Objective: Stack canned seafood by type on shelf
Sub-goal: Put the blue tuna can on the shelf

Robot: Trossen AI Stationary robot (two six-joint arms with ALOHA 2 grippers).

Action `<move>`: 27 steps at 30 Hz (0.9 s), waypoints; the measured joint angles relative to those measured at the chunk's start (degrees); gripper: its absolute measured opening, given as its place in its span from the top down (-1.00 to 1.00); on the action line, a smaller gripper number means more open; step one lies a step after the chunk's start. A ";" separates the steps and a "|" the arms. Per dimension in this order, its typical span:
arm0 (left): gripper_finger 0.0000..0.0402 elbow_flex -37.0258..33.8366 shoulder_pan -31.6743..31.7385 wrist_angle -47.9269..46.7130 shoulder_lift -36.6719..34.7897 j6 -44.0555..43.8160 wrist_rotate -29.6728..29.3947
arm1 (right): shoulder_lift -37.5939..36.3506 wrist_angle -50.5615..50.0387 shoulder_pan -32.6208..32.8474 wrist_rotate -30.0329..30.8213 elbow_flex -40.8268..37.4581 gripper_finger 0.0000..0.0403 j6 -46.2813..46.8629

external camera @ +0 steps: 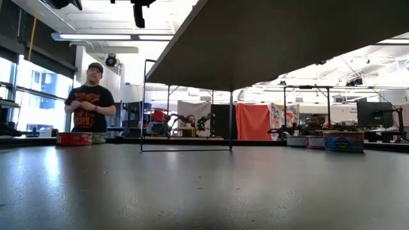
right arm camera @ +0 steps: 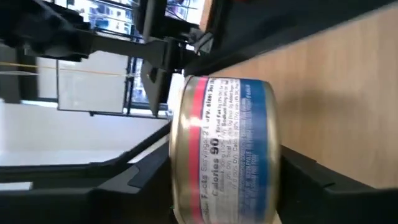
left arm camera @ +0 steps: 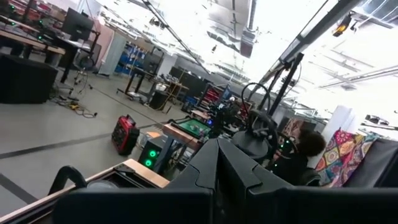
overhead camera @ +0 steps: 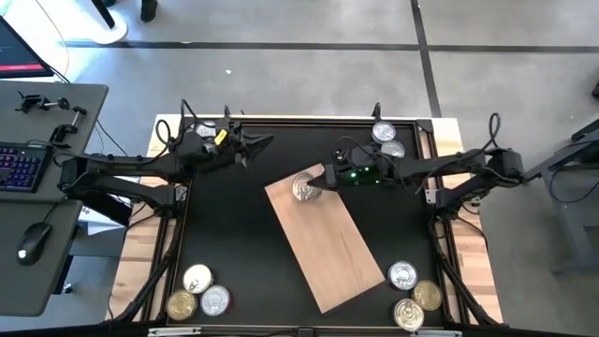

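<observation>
Wooden shelf (overhead camera: 328,243) bears silver tin (overhead camera: 305,188) (red-blue label)

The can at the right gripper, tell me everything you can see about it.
The can is a small round metal tin with a silvery lid and a red, white and blue printed side label. It sits on the far end of the wooden board, between the fingers of the right gripper, which flank its sides.
</observation>
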 joint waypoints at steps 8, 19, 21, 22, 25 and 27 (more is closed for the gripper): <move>1.00 0.00 1.06 -0.74 -0.07 1.23 5.21 | 1.62 4.58 0.51 1.18 0.38 -0.15 2.28; 1.00 0.01 1.11 -2.08 -0.15 1.41 6.19 | 1.60 -1.82 0.77 1.84 1.31 -0.16 3.74; 1.00 0.02 1.11 -2.40 -0.17 1.41 6.19 | 1.60 -9.54 1.17 3.08 3.69 -0.16 1.61; 1.00 0.01 1.11 -2.62 -0.17 1.40 6.21 | 1.60 -13.86 1.42 4.19 5.40 -0.16 0.02; 1.00 0.02 1.11 -2.74 -0.17 1.39 6.22 | 1.60 -22.65 1.84 7.63 11.14 -0.16 -5.35; 1.00 0.02 1.11 -2.76 -0.17 1.38 6.23 | 1.60 -27.22 1.82 8.86 14.51 -0.16 -8.81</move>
